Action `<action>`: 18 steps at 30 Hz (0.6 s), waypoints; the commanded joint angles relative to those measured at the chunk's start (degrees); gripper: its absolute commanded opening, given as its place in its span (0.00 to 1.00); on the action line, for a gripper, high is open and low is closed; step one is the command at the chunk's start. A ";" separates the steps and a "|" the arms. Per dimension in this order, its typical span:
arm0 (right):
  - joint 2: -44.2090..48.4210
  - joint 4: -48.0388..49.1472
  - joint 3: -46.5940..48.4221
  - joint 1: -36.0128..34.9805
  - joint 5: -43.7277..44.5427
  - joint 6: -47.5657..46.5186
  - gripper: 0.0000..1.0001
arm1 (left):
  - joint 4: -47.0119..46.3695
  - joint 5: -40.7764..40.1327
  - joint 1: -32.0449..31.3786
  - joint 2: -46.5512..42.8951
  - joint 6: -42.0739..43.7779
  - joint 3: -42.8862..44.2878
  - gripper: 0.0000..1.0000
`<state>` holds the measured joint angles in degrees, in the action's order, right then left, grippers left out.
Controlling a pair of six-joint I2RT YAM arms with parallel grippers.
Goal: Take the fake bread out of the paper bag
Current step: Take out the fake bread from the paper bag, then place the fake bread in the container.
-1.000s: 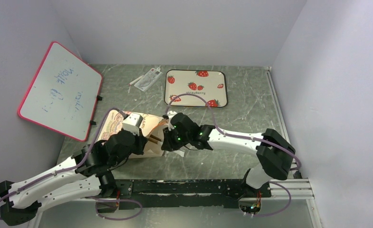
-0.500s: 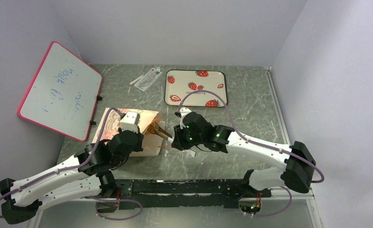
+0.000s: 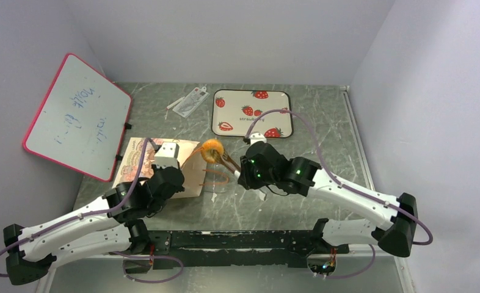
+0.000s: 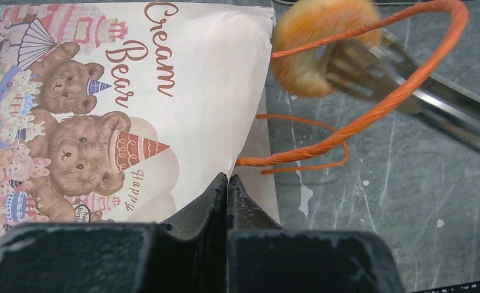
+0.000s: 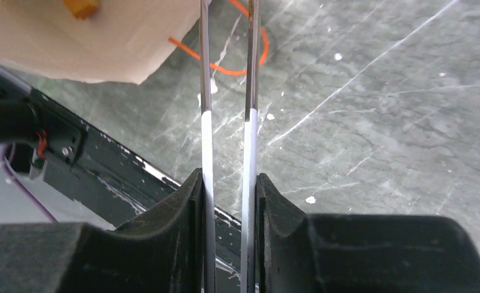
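**A:** What has the right gripper (image 5: 228, 186) got?

**B:** Its jaws are squeezed onto a pair of metal tongs (image 5: 250, 73). The tong tips clamp one ring of fake bread (image 4: 305, 27), just outside the raised mouth of the paper bag (image 4: 182, 91).

**A:** How will that ring handle?

**B:** Light, glossy and probably slippery (hard or squashy, I can't tell). Gripping across the ring's band looks safest, since thin blades could let it twist.

**A:** And the left gripper (image 4: 226, 183)?

**B:** Closed tight, with its tips at the bag's mouth edge. Whether paper sits between them, I can't tell.

**A:** Anything in the way?

**B:** The orange handle (image 4: 372, 117) loops across bread and tongs and may snag. The strawberry tray (image 3: 234, 101) lies beyond, well apart, and the whiteboard (image 3: 79, 116) leans far left.
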<state>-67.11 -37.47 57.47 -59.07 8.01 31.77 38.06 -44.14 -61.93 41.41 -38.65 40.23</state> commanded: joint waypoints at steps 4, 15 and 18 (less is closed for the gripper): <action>2.49 -7.01 8.24 0.13 13.13 8.61 0.00 | 3.30 -2.95 -0.04 0.46 -2.69 2.15 0.07; -10.14 4.80 14.76 13.15 12.89 11.25 0.00 | -8.35 11.36 -0.01 -2.42 15.04 0.51 0.07; -15.72 10.67 16.46 18.88 8.05 9.81 0.00 | -11.89 16.82 0.01 -2.10 19.73 -0.22 0.07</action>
<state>-78.04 -37.39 71.20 -46.24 20.10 41.78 34.70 -36.64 -61.93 39.75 -27.75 40.42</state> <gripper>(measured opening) 0.303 0.071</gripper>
